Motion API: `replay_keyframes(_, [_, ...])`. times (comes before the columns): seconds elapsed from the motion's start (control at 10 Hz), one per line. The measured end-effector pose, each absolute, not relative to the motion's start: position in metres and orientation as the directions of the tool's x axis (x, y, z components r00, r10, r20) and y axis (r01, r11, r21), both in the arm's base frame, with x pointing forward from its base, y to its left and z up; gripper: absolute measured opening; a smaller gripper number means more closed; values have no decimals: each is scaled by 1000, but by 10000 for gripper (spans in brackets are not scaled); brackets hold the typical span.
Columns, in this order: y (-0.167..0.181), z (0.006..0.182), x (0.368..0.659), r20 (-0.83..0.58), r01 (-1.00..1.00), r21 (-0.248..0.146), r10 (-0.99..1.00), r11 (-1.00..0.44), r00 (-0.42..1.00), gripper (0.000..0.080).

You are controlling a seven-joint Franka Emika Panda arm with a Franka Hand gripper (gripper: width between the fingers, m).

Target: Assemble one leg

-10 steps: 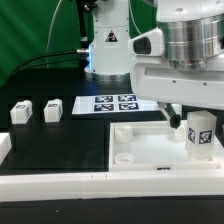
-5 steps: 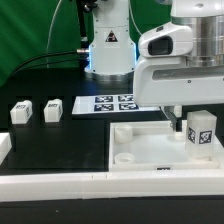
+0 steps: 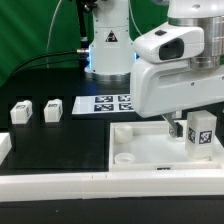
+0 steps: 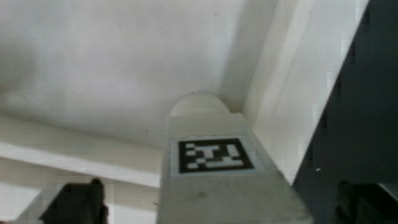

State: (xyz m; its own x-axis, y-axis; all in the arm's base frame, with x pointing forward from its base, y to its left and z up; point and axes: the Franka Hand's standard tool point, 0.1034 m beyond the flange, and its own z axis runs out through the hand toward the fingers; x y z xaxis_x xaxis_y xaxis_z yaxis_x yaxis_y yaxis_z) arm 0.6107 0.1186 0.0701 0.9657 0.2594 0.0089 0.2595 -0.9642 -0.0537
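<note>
Looking down, we see the end effector (image 4: 217,203) spread wide, gripping nothing, its fingers (image 4: 71,203) either side of 1 upright leg (image 3: 201,131) standing in a corner of the tray (image 3: 140,137).

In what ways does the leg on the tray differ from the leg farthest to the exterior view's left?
The leg on the tray stands upright at a corner of the tray; the leftmost leg sits on the black table, off it. The leg on the tray is between the fingers of the open end effector; the leftmost leg is far from it. Both are white with square markers.
</note>
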Motion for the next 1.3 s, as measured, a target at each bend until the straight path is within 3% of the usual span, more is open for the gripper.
replay_keyframes(0.2, [119, 70, 611, 9, 259, -54, 259, -964, 966, 412])
replay_keyframes(0.3, [119, 70, 611, 9, 260, -54, 259, -964, 966, 412])
replay_keyframes(0.4, [118, 70, 611, 9, 259, -53, 259, -964, 966, 293])
replay_keyframes(0.8, [118, 70, 611, 7, 219, -56, 219, -974, 976, 293])
replay_keyframes(1.3, [118, 69, 612, 6, -326, -84, -328, -942, 945, 294])
